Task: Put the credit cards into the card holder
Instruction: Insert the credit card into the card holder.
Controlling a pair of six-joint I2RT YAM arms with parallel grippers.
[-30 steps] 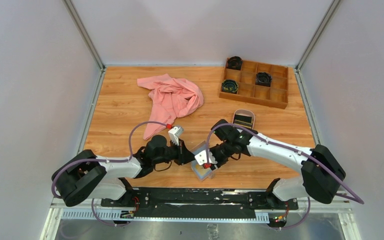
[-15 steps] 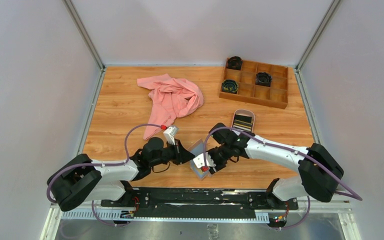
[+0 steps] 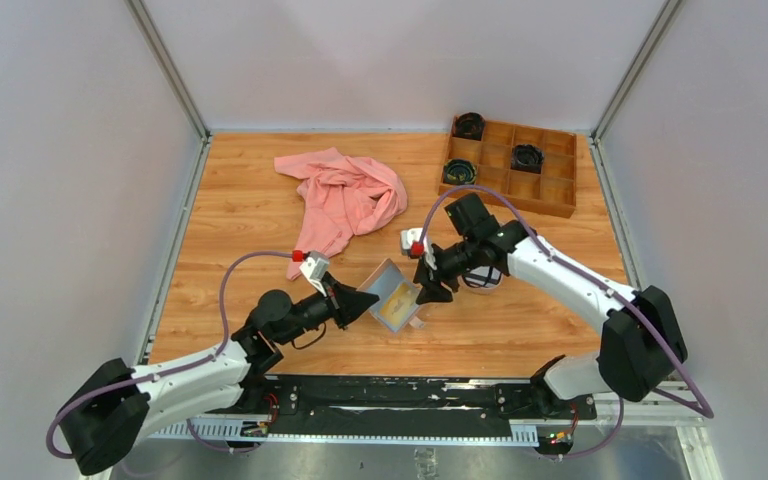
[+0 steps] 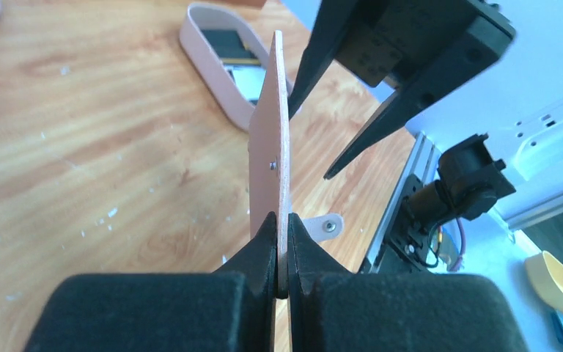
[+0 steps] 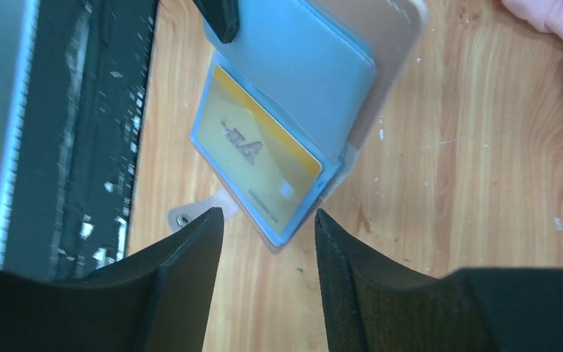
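The tan card holder (image 3: pixel 397 300) is held open above the table's front, light blue pockets up. A yellow-gold credit card (image 5: pixel 262 155) sits in the lower pocket (image 5: pixel 300 73). My left gripper (image 3: pixel 352 303) is shut on the holder's tan flap (image 4: pixel 271 147) and holds it upright, as the left wrist view (image 4: pixel 282 246) shows. My right gripper (image 3: pixel 432 288) is open and empty, hovering just right of the holder; in its wrist view (image 5: pixel 267 227) the card's corner lies between the fingertips, below them. Black cards (image 4: pixel 229 44) lie in the oval tray (image 4: pixel 209 55).
A crumpled pink cloth (image 3: pixel 345 200) lies at the back middle. A wooden compartment box (image 3: pixel 510 170) with dark coiled items stands at the back right. The holder's pale snap tab (image 5: pixel 190 216) sticks out toward the front rail (image 3: pixel 390 395).
My right gripper has pulled back up and toward the table's back from the holder, leaving the yellow card in the pocket. My left arm has shifted left, still holding the flap.
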